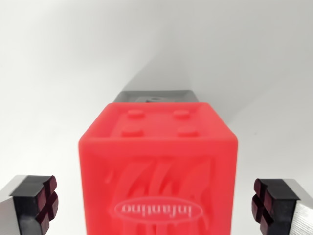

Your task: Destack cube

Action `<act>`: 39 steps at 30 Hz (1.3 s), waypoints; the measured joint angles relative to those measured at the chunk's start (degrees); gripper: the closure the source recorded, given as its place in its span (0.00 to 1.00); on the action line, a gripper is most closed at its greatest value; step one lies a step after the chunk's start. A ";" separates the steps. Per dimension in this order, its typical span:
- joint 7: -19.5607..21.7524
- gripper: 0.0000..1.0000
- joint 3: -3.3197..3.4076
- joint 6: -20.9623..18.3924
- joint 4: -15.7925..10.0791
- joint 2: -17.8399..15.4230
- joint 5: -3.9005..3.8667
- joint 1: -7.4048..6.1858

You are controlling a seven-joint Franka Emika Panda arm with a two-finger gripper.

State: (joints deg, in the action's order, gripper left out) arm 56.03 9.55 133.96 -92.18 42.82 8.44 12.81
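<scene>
Red cube hides most of a grey block behind it, between the open fingers.

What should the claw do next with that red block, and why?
Probably close the gripper on the red cube. The cube sits between the two open fingers, with a gap showing on each side, so nothing grips it yet; a grey block shows behind.
</scene>
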 joint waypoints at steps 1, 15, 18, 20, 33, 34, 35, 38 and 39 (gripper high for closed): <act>-0.02 0.00 -0.05 0.29 0.05 0.35 0.04 0.03; -0.10 1.00 -0.53 2.02 0.46 2.43 0.22 0.42; -0.10 1.00 -0.53 2.03 0.49 2.43 0.22 0.42; -0.10 1.00 -0.54 2.03 0.49 2.43 0.22 0.42; -0.10 1.00 -0.54 2.04 0.49 2.43 0.22 0.43; -0.10 1.00 -0.54 2.04 0.49 2.43 0.22 0.43; -0.10 1.00 -0.54 2.04 0.49 2.43 0.22 0.43; -0.10 1.00 -0.54 2.04 0.49 2.43 0.22 0.43; -0.10 1.00 -0.54 2.04 0.49 2.43 0.22 0.43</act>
State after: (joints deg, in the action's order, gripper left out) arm 55.93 9.00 135.99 -91.68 45.25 8.66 13.24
